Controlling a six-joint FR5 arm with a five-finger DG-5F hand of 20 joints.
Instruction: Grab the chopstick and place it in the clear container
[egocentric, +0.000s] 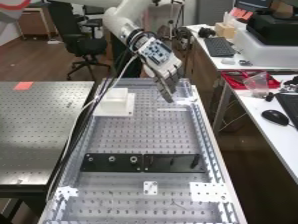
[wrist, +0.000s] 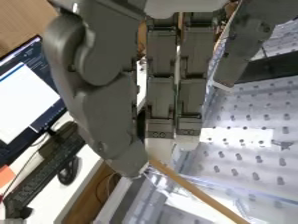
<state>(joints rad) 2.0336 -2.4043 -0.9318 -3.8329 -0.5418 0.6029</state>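
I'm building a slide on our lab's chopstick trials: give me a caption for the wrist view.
A wooden chopstick slants away from the hand, with the perforated bench beyond.

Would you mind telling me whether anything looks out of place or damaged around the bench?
I see nothing spilled or damaged. The white cable looks untidy, though: it hangs loosely from the arm and trails along one side of the bench, where it might snag.

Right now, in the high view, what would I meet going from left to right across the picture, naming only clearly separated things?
Orange-red patch on the left-hand table → white block on the bench → hand → keyboard on the white desk → black mouse.
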